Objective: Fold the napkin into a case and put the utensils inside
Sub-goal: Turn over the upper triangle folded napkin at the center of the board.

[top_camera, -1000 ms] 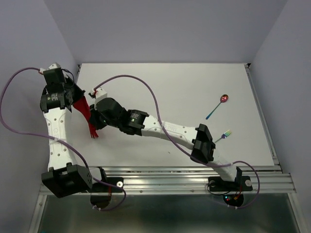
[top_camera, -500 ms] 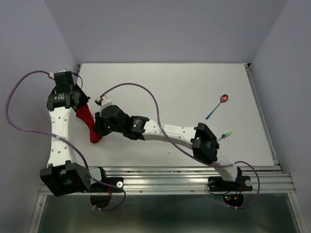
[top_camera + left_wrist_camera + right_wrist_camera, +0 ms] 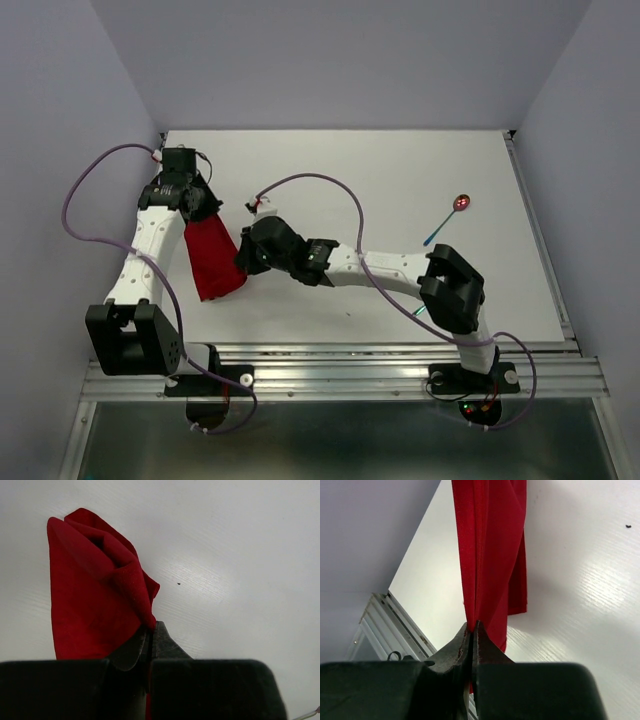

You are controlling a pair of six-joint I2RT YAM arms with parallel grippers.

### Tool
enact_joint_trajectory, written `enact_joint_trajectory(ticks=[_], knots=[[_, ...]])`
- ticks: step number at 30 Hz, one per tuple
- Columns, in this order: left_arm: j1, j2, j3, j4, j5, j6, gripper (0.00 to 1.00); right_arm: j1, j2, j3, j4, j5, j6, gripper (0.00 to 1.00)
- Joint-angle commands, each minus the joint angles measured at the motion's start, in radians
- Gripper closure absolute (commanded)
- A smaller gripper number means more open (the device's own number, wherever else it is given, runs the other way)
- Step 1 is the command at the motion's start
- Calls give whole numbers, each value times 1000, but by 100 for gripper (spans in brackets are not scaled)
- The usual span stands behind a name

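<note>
While the red cloth is stretched out above the white table [image 3: 400,170], the fold itself seems to be the step in hand. No pocket is formed yet, and no cutlery is near the cloth.

The right arm [image 3: 390,272] reaches in from the napkin's right side, and the left arm [image 3: 148,245] comes up along its left. The napkin [image 3: 212,262] hangs between them as a broad panel. I cannot tell whether its near end touches the table.

The left gripper [image 3: 150,630] has its fingers pinched together on the napkin's far corner. The right gripper [image 3: 471,627] is clamped just as tight on the napkin's right edge.

The next move probably calls for laying the panel flat without letting the pinched edges bunch, then creasing it narrow.

The spoon [image 3: 447,220] lies well to the right of the napkin. Of the fork [image 3: 421,312], only a teal sliver shows, also well to the right.

A second ago the napkin was a thin twisted strip. Since then both grippers have carried it rightward and spread it wide. The right arm's elbow has swung over the fork, which lay in plain view before. The spoon has not moved.
</note>
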Motion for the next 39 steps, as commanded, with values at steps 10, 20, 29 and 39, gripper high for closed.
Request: enact_joint_trajectory(ticks=[10,20,29,39], knots=[[187,-79,169,112,-80,106,100,82,108,275,-73,-230,-15,99],[206,-90,352,55,-178,157,100,129,188,434,-52,-363,-25,99],[-85,39,240,166,-260,57,100,93,35,87,31,-259,37,99],[-357,312,148,337,-260,-40,100,11,-191,-452,160,-113,133,99]])
